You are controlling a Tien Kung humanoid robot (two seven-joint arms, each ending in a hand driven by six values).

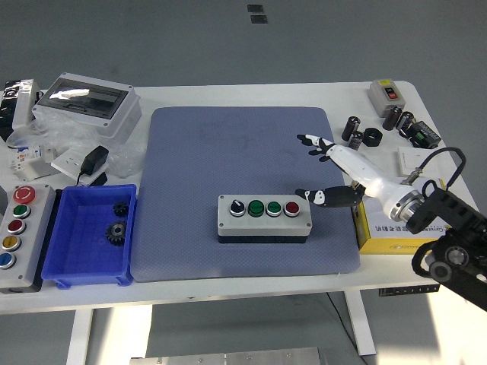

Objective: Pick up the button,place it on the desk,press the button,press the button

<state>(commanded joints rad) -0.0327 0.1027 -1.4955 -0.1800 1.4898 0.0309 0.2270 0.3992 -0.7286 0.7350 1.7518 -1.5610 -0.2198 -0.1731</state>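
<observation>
At far left we see a grey control box (17, 237) with coloured buttons beside a blue bin (76, 266) holding two dark gears (117, 232). On the blue-grey mat (228, 152) covering the white table (251, 93), the button box (264, 218) lies flat in the mat's lower middle, its black, two green and red buttons facing up. Just to its right, the robot's right hand (329, 169) hovers above the mat, fingers (310, 140) spread wide apart, holding nothing and clear of the box. A yellow box (380, 232) sits under the forearm.
</observation>
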